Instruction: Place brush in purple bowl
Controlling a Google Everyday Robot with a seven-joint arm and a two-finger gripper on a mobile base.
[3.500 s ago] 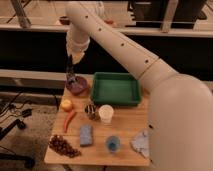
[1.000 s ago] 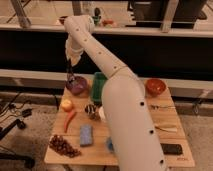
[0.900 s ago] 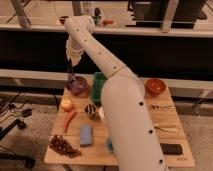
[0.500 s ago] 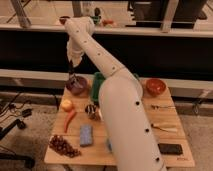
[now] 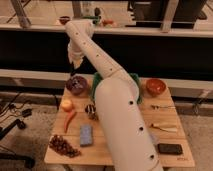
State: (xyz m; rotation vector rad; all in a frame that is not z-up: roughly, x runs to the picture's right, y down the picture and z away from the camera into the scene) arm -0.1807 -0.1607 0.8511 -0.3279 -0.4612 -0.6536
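The pincer (image 5: 75,67) is hanging above the bowl (image 5: 76,85) at the back left of the tabletop (image 5: 176,135). The apple (image 5: 66,104), carrot (image 5: 69,119) and grapes (image 5: 63,145) are lying in front of that bowl. The sponge (image 5: 86,135) is sitting right of the grapes.
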